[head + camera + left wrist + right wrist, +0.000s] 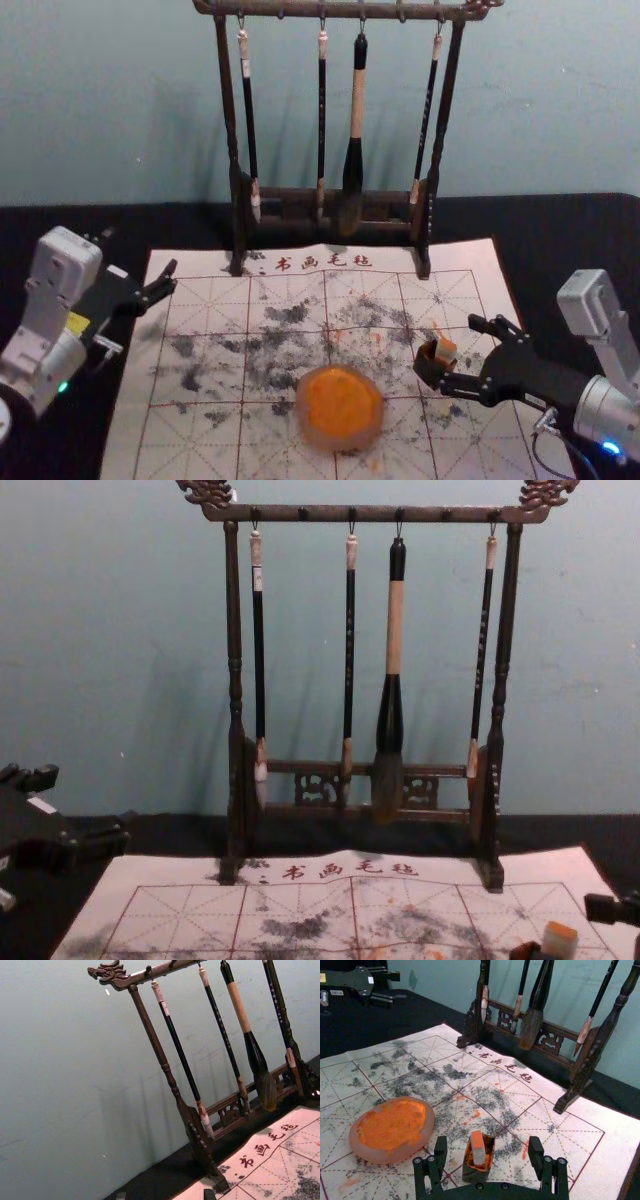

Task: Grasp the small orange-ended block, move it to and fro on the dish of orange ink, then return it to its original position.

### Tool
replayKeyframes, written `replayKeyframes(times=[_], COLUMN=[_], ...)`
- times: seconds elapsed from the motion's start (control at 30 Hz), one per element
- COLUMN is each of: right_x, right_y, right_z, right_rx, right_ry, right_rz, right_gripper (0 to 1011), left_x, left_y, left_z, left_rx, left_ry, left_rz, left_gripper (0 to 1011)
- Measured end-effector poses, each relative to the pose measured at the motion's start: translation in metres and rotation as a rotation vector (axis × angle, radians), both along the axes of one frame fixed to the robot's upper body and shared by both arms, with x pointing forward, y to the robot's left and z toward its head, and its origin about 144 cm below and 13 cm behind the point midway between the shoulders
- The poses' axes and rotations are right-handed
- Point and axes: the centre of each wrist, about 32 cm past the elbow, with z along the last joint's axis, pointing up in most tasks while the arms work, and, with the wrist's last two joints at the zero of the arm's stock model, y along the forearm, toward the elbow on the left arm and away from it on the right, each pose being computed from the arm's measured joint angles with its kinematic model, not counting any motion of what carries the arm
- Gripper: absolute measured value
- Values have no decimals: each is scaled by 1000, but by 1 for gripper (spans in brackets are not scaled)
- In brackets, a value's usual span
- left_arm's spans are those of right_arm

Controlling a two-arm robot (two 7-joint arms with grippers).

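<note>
Though pale-sided, an orange-ended block [479, 1152].

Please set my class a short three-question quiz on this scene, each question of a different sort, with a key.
1. How many brushes hang from the rack?
2. True or false: the orange-ended block is in the small dark container, off the ink dish.
3. Fill the gap: the gripper nearer the block is the ____ one.

Key: 1. Four. 2. True. 3. Right; the right gripper is open there, the left gripper farther off.
</note>
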Motion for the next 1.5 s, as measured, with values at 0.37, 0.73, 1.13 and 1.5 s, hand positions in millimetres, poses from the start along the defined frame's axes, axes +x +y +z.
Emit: replayKeyframes(times=[0.37,0.73,1.13,1.5], right_x=[0,-1,-1,-1], right_y=[0,1,1,1], right_z=[0,-1,-1,-1], right_rx=[-1,-1,-1,-1], right_ry=[-1,-2,-3,-3], right_rz=[2,3,3,3], right_gripper=[947,660,254,82], left_x=[0,0,0,0], left_y=[0,0,0,0], left_z=[0,0,0,0], left_rx=[0,0,0,0], left_ry=[0,0,0,0], left_rz=[0,0,0,0], left_gripper=[1001,1001,1001,1001])
